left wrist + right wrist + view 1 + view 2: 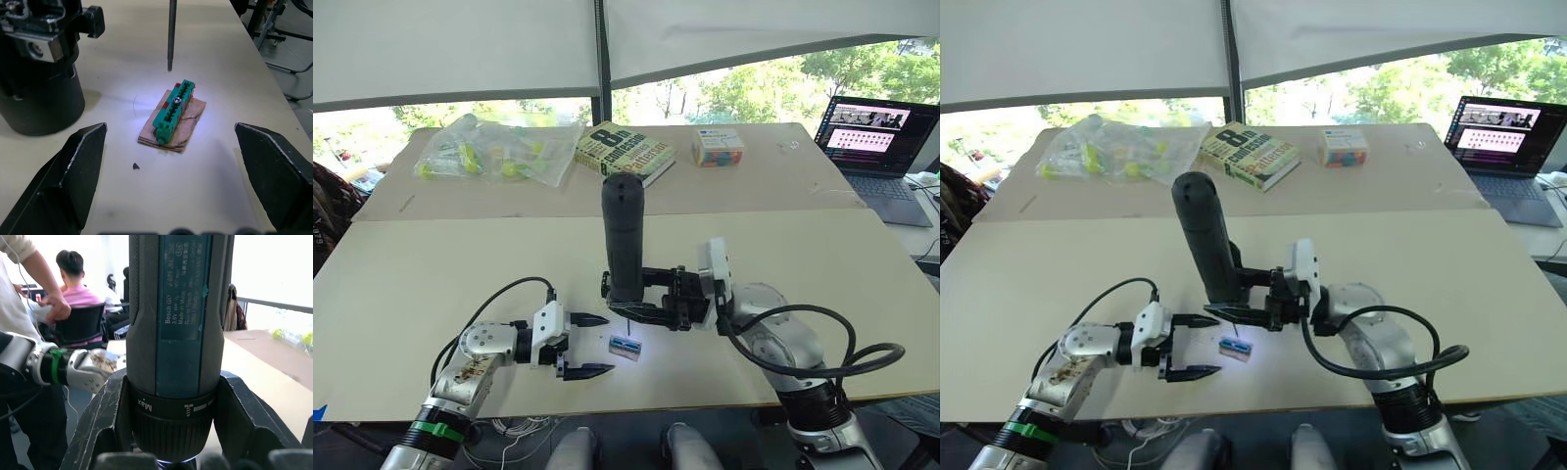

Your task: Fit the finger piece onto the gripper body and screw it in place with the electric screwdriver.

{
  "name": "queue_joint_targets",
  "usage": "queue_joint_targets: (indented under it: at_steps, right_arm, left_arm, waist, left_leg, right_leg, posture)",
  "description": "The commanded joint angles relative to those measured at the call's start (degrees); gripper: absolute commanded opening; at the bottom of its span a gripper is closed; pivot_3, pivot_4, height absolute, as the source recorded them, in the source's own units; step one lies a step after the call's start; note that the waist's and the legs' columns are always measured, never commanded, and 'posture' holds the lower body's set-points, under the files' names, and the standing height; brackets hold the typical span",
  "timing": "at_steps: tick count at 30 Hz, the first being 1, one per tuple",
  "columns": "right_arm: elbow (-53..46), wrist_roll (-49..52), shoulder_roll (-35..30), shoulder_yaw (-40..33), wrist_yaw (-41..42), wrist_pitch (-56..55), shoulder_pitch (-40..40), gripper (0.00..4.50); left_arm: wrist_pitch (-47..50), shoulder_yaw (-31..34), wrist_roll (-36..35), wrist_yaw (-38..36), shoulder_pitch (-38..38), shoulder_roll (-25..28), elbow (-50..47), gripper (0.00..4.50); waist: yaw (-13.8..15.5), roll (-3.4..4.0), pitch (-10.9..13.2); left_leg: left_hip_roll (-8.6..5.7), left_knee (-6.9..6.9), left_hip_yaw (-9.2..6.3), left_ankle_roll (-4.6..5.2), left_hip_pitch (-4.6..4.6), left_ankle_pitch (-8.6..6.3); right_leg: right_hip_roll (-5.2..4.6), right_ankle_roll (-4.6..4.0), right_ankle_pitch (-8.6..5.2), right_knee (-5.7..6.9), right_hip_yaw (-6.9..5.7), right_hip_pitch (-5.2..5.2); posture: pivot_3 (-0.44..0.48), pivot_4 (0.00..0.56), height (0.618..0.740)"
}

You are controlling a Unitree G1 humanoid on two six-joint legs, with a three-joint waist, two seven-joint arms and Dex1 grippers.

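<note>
Two hands sit over the near edge of the counter (431, 264), so I start there. My left hand (587, 345) hovers low at near left with its black fingers spread wide and nothing between them. Just right of it lies a small green-topped block (625, 345) on a scrap of brown card, lit by a bright patch of light; the left wrist view shows a tiny silvery screw head on its green top.

Right above that block hangs the thin metal bit of the electric screwdriver (623, 235), which stands nearly upright. My right hand (651, 311) is pinching it around the lower collar, fingers pressed against both sides of the barrel. I judge the tool stiff, top-heavy and fairly smooth, so a low grip near the collar looks right for keeping the bit steady; a tilt would walk the tip off a screw.

I cannot make out the finger piece or the gripper body with any confidence, but fitting looks already done, with only the driving left.

Farther back lie a clear bag of yellow-green items (494, 149), a book (625, 152), a small colourful box (718, 147) and, far right, an open laptop (876, 147).
</note>
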Motion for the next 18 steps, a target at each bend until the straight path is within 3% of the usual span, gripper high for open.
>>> queue_joint_targets:
  at_steps: [1, 18]
  right_arm:
    - [-1.7, 0.4, 0.7, -0.5, 0.6, -2.9, -1.0, 1.91]
    - [-1.0, 0.3, 1.8, 0.4, 1.3, -3.2, -1.0, 1.91]
  left_arm:
    - [0.4, -0.1, -0.8, -0.1, -0.3, 0.0, -1.9, 4.41]
    - [0.6, -0.2, -0.5, 0.3, -0.4, -0.1, -1.1, 4.41]
  waist:
    - [0.0, 0.0, 0.0]
    - [0.0, 0.0, 0.0]
  left_leg:
    - [0.0, 0.01, 0.0, 0.0, 0.0, 0.0]
    - [0.0, 0.05, 0.0, 0.0, 0.01, 0.0]
  right_leg:
    - [0.0, 0.0, 0.0, 0.0, 0.0, 0.0]
    - [0.01, 0.0, 0.0, 0.05, 0.0, 0.0]
  posture:
    - [0.0, 0.15, 0.74]
    - [0.0, 0.15, 0.74]
